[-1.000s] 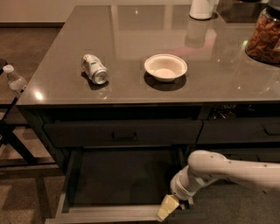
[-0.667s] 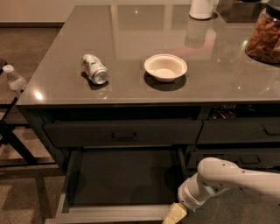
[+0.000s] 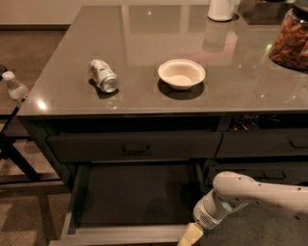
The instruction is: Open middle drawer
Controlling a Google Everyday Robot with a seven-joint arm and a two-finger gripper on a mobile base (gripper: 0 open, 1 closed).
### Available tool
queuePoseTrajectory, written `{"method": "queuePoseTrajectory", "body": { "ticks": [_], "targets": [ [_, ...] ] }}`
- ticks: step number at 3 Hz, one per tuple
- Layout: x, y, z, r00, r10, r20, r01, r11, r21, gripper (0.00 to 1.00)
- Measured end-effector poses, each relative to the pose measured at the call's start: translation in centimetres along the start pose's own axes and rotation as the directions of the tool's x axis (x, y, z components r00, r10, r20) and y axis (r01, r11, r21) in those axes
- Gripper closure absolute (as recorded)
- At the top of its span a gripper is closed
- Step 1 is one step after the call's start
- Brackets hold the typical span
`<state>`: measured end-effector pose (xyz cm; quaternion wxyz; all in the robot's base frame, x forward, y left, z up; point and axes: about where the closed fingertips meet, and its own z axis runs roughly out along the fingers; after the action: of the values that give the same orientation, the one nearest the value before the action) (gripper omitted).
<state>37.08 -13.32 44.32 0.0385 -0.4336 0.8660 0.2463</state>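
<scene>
The middle drawer (image 3: 134, 194) is pulled far out below the counter and shows its dark flat tray. Its front edge (image 3: 125, 235) lies near the bottom of the view. The slimmer top drawer (image 3: 136, 146) above it is shut, with its small handle at the centre. My gripper (image 3: 190, 235) is at the bottom edge of the view, at the right end of the open drawer's front, partly cut off by the frame. My white arm (image 3: 250, 192) reaches in from the right.
On the grey counter (image 3: 144, 29) lie a tipped can (image 3: 103, 76) and a white bowl (image 3: 181, 73). A jar of nuts (image 3: 291, 41) and a white container (image 3: 221, 8) stand at the back right. More drawers (image 3: 262, 146) are on the right. A bottle (image 3: 14, 87) is at the left.
My arm and gripper have moved down and to the right, toward the bottom edge of the view. The drawer stays open about as far as before.
</scene>
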Motion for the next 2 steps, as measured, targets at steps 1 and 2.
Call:
{"method": "queuePoseTrajectory", "body": {
  "ticks": [1, 2],
  "targets": [
    [0.05, -0.01, 0.13, 1.000, 0.001, -0.001, -0.001, 1.0000, -0.003, 0.00],
    [-0.62, 0.15, -0.26, 1.000, -0.012, 0.013, 0.012, 0.9999, 0.005, 0.00]
  ]
}}
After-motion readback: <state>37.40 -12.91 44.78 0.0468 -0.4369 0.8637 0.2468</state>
